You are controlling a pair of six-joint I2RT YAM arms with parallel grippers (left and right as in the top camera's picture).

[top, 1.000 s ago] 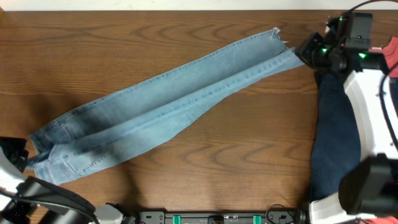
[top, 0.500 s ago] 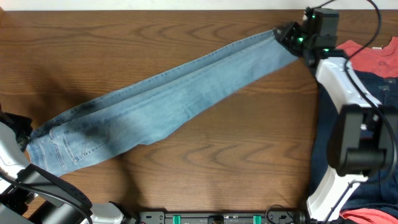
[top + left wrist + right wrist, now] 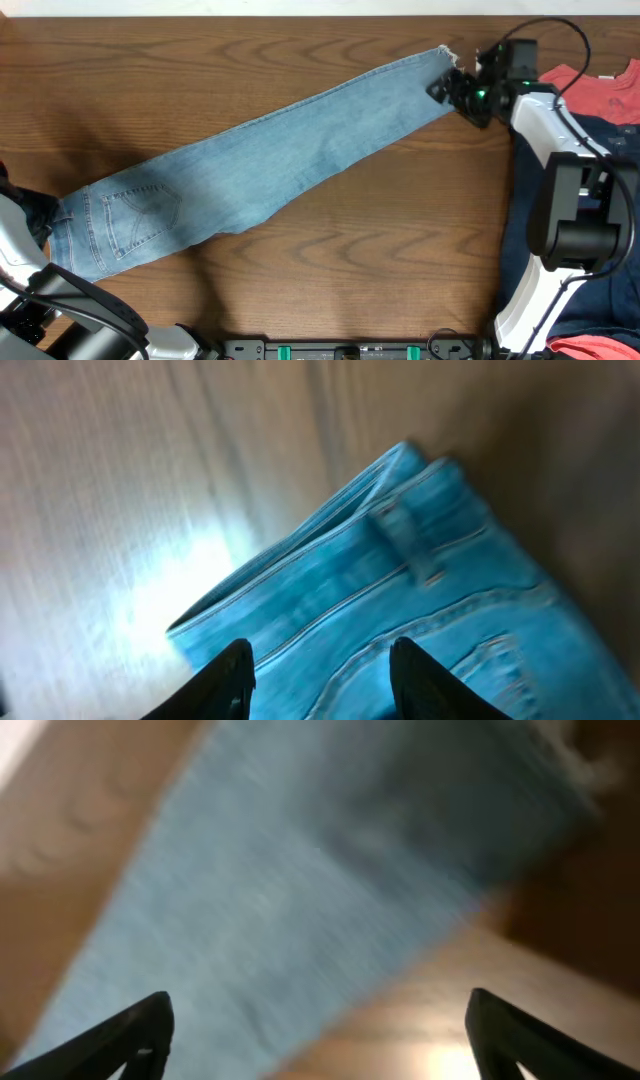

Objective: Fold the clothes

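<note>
Both ends of the pair of light blue faded denim jeans (image 3: 270, 160) have been let go since a second ago, and the cloth has settled flatter. A stitched back pocket (image 3: 140, 205) now lies face up at the waist end, where the cloth was bunched before.

The jeans run slantwise across the brown wooden table (image 3: 380, 260), waist at the near left and frayed hem (image 3: 440, 60) at the far right, one leg on top of the other.

The right gripper (image 3: 452, 88) sits just beside the hem. Its fingers (image 3: 150, 1025) are spread wide over blurred denim and grip nothing.

The left gripper (image 3: 320, 680) is at the waist end with its jaws partly apart. The waistband (image 3: 400, 530) lies just ahead of them, and I see nothing pinched.

A dark blue garment (image 3: 535, 230) and a red garment (image 3: 600, 95) lie at the table's right edge.
</note>
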